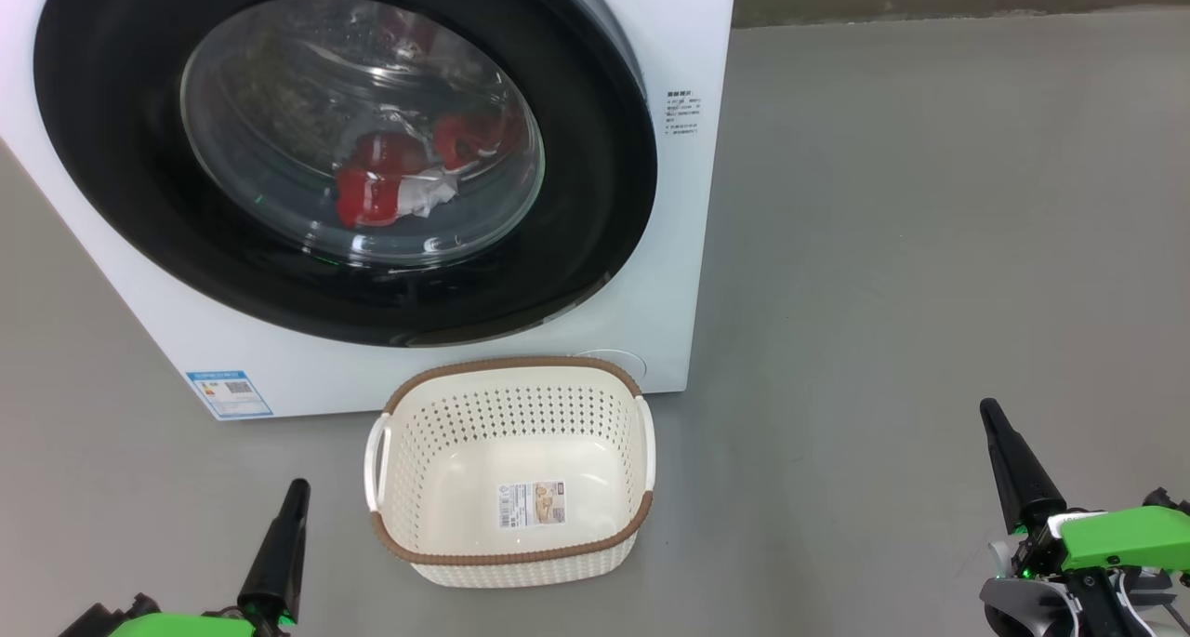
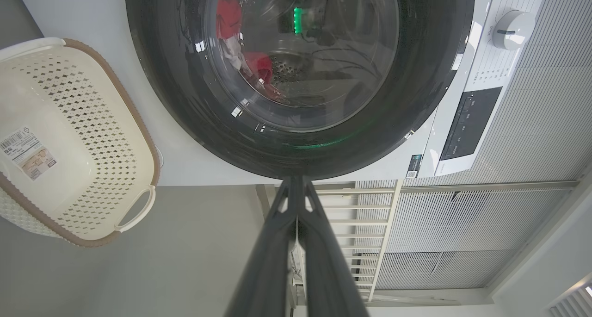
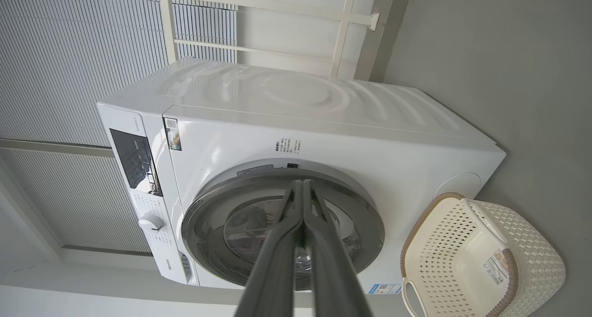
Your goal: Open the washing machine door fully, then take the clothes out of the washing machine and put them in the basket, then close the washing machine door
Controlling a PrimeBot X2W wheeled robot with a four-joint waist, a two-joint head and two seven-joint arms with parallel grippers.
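Washing machine door (image 1: pixel 595 200) slightly ajar over clothes (image 1: pixel 372 191); basket (image 1: pixel 521 414) just before it, likely to catch them; left gripper (image 1: pixel 296 493), right gripper (image 1: pixel 990 414) pressed together, empty

The washing machine (image 1: pixel 683 246) stands on the floor (image 1: pixel 930 246) at the upper left of the head view, its front facing the robot. The washing machine door (image 1: pixel 121 172) stands a little off that front, and the clothes (image 1: pixel 381 186) lie inside the drum behind its window, low and near the middle. The basket (image 1: pixel 521 365) stands on the floor just before the machine, below the door's lower right. A sticker (image 1: pixel 532 504) lies on the basket's bottom. A label (image 1: pixel 229 393) sits at the lower left corner of the machine's front, left of the basket. The left gripper (image 1: pixel 299 486) is left of the basket and the right gripper (image 1: pixel 988 407) is well to its right, both apart from it. The control panel (image 3: pixel 136 162) and knob (image 3: pixel 150 222) sit above the door. A slatted wall (image 3: pixel 55 53) stands behind the machine.
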